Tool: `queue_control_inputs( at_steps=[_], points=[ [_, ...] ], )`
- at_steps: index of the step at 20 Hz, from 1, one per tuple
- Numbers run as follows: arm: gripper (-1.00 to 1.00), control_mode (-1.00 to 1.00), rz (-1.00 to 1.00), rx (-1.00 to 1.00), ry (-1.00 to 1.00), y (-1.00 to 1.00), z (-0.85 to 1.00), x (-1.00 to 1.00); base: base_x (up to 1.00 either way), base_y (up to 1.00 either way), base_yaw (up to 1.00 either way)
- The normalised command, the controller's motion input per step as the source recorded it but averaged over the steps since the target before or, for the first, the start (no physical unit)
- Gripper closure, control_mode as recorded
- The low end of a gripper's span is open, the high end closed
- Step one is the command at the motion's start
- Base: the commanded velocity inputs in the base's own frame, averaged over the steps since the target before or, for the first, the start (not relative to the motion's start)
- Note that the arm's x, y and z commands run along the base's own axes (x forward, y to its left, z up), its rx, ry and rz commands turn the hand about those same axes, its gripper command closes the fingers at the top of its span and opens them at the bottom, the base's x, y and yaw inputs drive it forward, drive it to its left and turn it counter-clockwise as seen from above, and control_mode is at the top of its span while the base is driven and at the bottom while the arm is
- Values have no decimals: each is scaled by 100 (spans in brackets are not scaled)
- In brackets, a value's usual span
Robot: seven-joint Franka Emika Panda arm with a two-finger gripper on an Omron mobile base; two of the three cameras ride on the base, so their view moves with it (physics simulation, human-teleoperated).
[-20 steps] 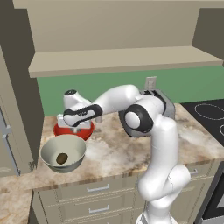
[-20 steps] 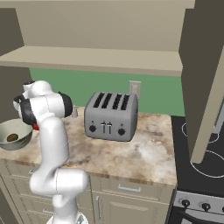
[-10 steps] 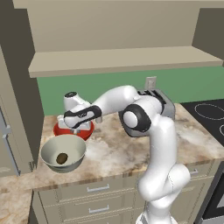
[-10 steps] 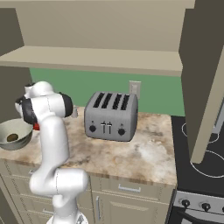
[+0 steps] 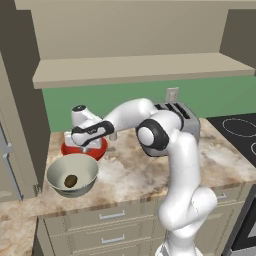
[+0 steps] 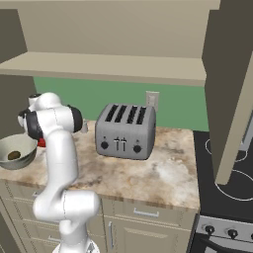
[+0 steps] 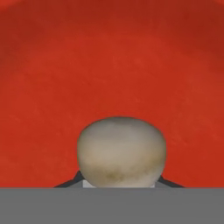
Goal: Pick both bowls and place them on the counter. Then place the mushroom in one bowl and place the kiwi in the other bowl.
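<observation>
The fingers (image 7: 72, 180), mostly hidden behind it, pinch the pale rounded mushroom (image 7: 121, 152) over the glossy red bowl (image 7: 109, 61).

Red bowl (image 5: 98, 149) and grey bowl (image 5: 73, 174) stand on the counter (image 5: 131, 172), just beside each other. Kiwi (image 5: 70, 180) lies in grey bowl; pale mushroom (image 7: 121, 151) sits over red interior.

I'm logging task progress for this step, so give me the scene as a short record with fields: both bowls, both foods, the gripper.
red bowl: on the counter, against the green wall side, under the hand
grey bowl: on the counter near its front edge, in front of the red bowl
kiwi: inside the grey bowl
mushroom: between the finger tips, right over the red bowl's inside
gripper: shut on the mushroom, not yet released
left to do: drop the mushroom into the red bowl
</observation>
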Motion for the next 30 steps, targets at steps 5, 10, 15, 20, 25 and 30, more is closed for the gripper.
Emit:
queue_control_inputs(
  at_steps=[5,10,15,20,25,30],
  points=[
    [100,-100,-1,0,2,9,-11,15,0,0,0],
    [-100,-100,-1,0,4,4,-12,2,0,0,0],
    [-100,-100,-2,0,2,1,-6,0,0,0,0],
    [-100,-100,-1,0,0,0,-2,0,0,0,0],
    [-100,-100,0,0,0,0,0,0,0,0,0],
    [-100,-100,0,0,-1,0,6,0,0,0,0]
  ],
)
